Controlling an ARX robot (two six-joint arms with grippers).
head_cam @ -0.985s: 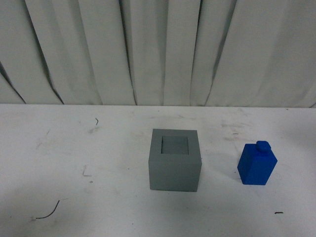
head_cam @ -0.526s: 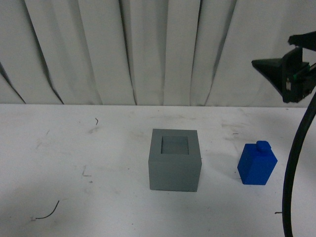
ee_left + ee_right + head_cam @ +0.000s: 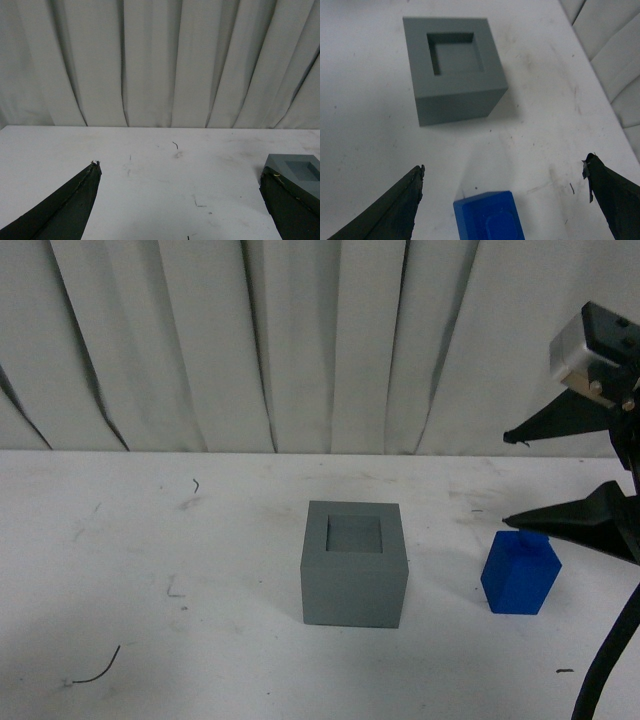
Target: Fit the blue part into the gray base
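White tabletop (image 3: 150,540), scuffed and marked, runs back to a pleated white fabric curtain (image 3: 300,340).

The right gripper (image 3: 505,480) hangs above the table's right side. Its two black tapered fingers (image 3: 570,518) are spread wide and grip nothing.

The matte gray cube base (image 3: 354,585) sits near the table's centre. The square recess in its top face shows a gray floor.

The bright blue rectangular block part (image 3: 520,580) stands upright on the table to the right of the base, clearly apart from it. In the front view the gripper's lower finger crosses the block's top. In the right wrist view the block (image 3: 489,217) lies between the spread fingers, with no contact visible.

The left gripper (image 3: 179,170) also stands wide apart, holding nothing.
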